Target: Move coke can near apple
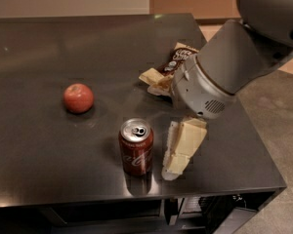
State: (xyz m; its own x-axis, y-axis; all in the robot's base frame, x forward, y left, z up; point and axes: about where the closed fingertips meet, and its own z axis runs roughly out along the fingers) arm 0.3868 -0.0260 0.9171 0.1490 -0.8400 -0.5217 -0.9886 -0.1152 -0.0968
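Observation:
The coke can (136,147) stands upright near the front edge of the dark table (49,155), red with a silver top. The apple (78,98) lies to its left and farther back, well apart from the can. My gripper (178,152) hangs point-down just to the right of the can, close beside it with a narrow gap and not touching it. The grey arm (219,77) reaches in from the upper right.
A brown-and-tan chip bag (167,72) lies behind the gripper, partly hidden by the arm. The table's front edge is close to the can. Floor lies beyond on the right.

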